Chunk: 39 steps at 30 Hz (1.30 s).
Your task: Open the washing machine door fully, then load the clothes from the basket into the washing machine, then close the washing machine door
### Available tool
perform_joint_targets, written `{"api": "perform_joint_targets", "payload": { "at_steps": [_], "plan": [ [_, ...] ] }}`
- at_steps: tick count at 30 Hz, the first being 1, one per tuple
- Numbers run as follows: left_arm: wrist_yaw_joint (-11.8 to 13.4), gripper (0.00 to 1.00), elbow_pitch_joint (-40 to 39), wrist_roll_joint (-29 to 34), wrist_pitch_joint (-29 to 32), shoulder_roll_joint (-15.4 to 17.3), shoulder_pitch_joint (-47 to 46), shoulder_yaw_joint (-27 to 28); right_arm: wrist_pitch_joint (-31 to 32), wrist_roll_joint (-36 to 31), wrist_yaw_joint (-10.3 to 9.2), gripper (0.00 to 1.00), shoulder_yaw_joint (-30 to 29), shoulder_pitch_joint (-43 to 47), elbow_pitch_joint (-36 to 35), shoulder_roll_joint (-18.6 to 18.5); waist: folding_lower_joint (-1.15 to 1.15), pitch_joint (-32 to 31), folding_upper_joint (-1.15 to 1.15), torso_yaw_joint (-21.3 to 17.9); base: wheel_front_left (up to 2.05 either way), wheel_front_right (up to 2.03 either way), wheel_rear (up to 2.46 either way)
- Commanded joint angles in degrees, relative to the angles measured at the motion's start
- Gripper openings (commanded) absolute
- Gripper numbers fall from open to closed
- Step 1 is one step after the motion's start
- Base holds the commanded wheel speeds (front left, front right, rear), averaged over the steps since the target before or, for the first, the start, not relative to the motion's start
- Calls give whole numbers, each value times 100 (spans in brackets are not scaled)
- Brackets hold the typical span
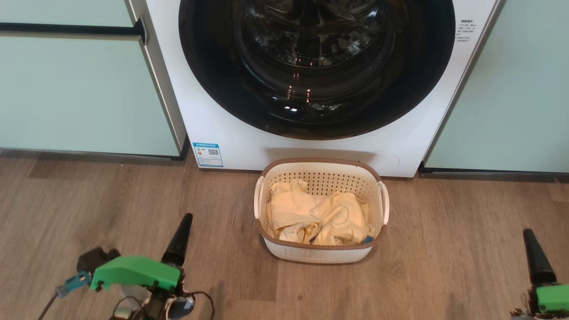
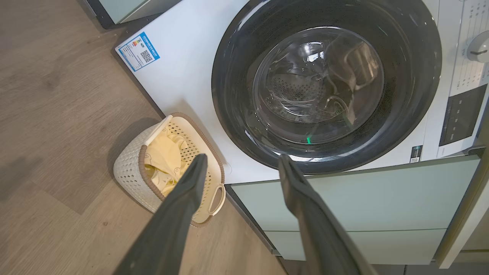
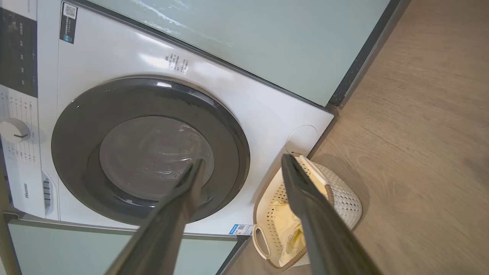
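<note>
Brand: read "Hisense" on the washing machine (image 3: 267, 114), lower front edge.
Blue label sticker (image 1: 207, 154): carried a QR code; print too small to read.
Grey print (image 1: 466, 31): proved illegible.

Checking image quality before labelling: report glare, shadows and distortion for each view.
Head view: sharp, bright glints on the washing machine door, faint shadow under the basket. Left wrist view: scene tilted, reflections across the door glass. Right wrist view: glare patches on the washing machine front and the cabinet.
</note>
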Motion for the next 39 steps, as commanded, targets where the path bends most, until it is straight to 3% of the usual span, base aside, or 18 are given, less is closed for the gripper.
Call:
{"api": "perform_joint_targets", "payload": {
  "at_steps": [1, 20, 39],
  "plan": [
    [15, 100, -197, 66, -42, 122, -310, 76, -46, -66, -6, 100, 27, -325, -206, -151, 0, 1, 0, -1, 0, 0, 0],
    [236, 100, -370, 2408, -379, 339, -450, -255, -379, -3075, -9, 100, 91, -321, -421, -288, 0, -3, 0, -23, 0, 0, 0],
    [211, 100, -458, 3778, -684, 403, -555, -492, -647, -4557, -11, 100, 33, -345, -532, -331, 0, 31, 0, -34, 0, 0, 0]
  ]
}}
